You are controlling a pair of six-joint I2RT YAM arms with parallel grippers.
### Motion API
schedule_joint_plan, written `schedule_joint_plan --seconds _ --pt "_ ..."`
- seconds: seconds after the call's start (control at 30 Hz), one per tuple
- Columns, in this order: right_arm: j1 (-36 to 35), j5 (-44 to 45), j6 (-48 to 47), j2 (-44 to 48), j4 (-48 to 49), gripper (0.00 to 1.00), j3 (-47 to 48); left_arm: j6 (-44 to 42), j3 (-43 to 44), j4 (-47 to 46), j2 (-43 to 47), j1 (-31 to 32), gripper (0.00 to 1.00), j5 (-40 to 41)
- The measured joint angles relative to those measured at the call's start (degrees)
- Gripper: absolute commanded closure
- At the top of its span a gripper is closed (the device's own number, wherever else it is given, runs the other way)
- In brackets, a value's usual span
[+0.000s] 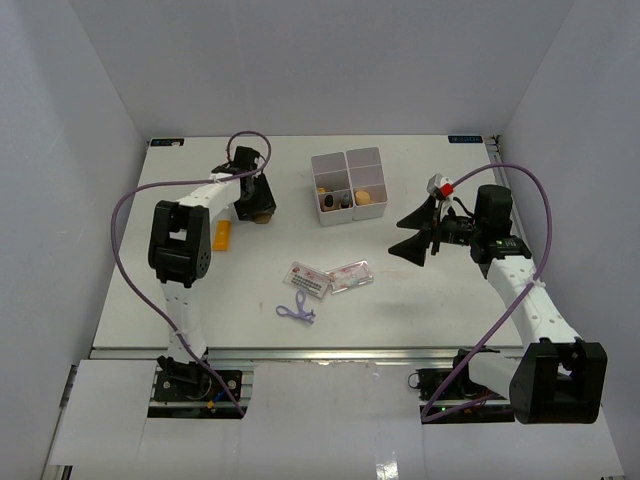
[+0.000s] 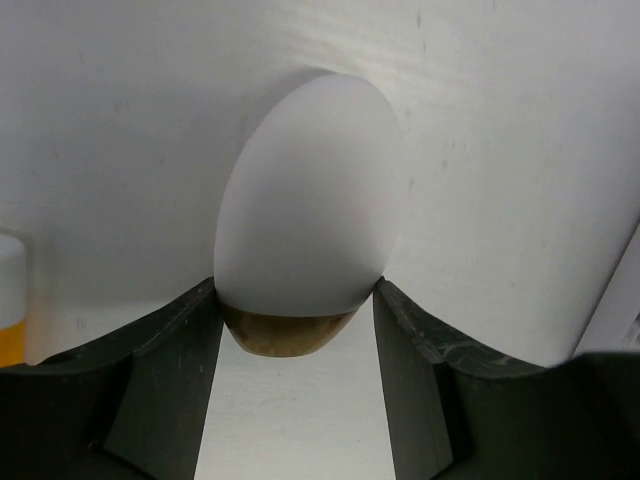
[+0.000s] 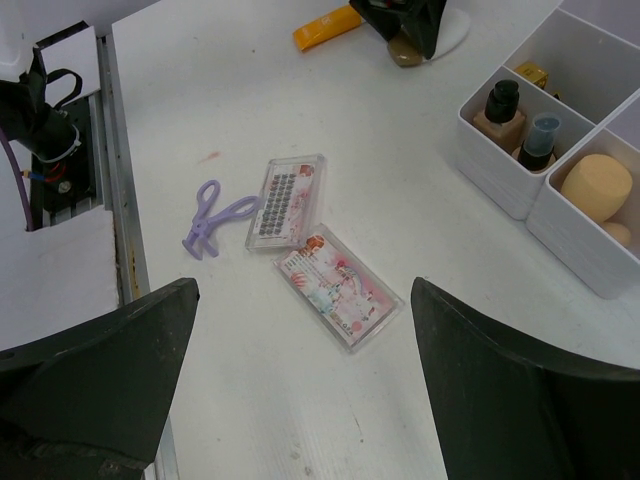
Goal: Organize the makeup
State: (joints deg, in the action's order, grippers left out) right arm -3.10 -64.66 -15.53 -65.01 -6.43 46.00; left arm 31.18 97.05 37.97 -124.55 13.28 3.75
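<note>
The left tool holds the white oval piece (image 2: 305, 200) just above the white table, left of centre: smooth, egg-shaped, brown at its narrow end. The left tool (image 2: 297, 296) has closed onto it, both fingers touching the sides of that end. The right tool (image 1: 403, 234) hangs wide open and empty, right of the clear pink-printed packets (image 3: 338, 285) and a purple scissor-shaped piece (image 3: 215, 215).

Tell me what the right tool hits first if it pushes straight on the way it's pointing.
I can't tell. The clear packet with pink print is framed by the open jaws of the right tool in its wrist view, but depth is unclear, and so is what the tool would touch first.
</note>
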Motion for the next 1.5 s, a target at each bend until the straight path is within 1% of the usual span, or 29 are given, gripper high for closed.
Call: schedule_joint_plan --seconds 0.07,0.17,0.27,0.37,0.5,0.6,0.87,1.3,1.5 --pt "0.12 -0.01 0.15 0.2 0.39 0.07 -0.04 -2.24 -6.52 -2.9 4.07 -0.09 0.67 -2.66" --pt "0.22 0.0 0.18 0.55 0.69 0.07 -0.07 -5.39 -13.78 -5.2 8.81 -0.05 0.64 -6.77" --pt "0.39 0.02 0.27 0.78 1.08 0.07 -0.34 -8.51 -19.7 -7.98 12.63 0.1 0.57 -9.96" --pt "0.49 0.2 0.36 0.85 1.28 0.07 -0.92 -11.26 -22.74 -10.02 14.61 0.6 0.47 -10.82" --pt "0.48 0.23 0.35 0.85 1.52 0.07 -1.04 -13.93 -24.18 -11.51 15.65 1.59 0.35 -10.26" --pt "0.49 0.27 0.35 0.85 1.56 0.07 -1.1 -15.0 -24.5 -11.51 15.67 2.39 0.28 -8.68" --pt "0.49 0.47 0.33 0.85 1.63 0.07 -1.25 -15.43 -24.09 -10.87 15.36 3.45 0.25 -5.64" --pt "0.49 0.47 0.33 0.85 1.8 0.07 -1.35 -18.53 -18.58 -9.68 11.24 4.98 0.24 -0.92" --pt "0.51 0.47 0.32 0.85 1.94 0.07 -1.45 -19.93 -16.65 -9.33 9.48 6.93 0.23 3.19"
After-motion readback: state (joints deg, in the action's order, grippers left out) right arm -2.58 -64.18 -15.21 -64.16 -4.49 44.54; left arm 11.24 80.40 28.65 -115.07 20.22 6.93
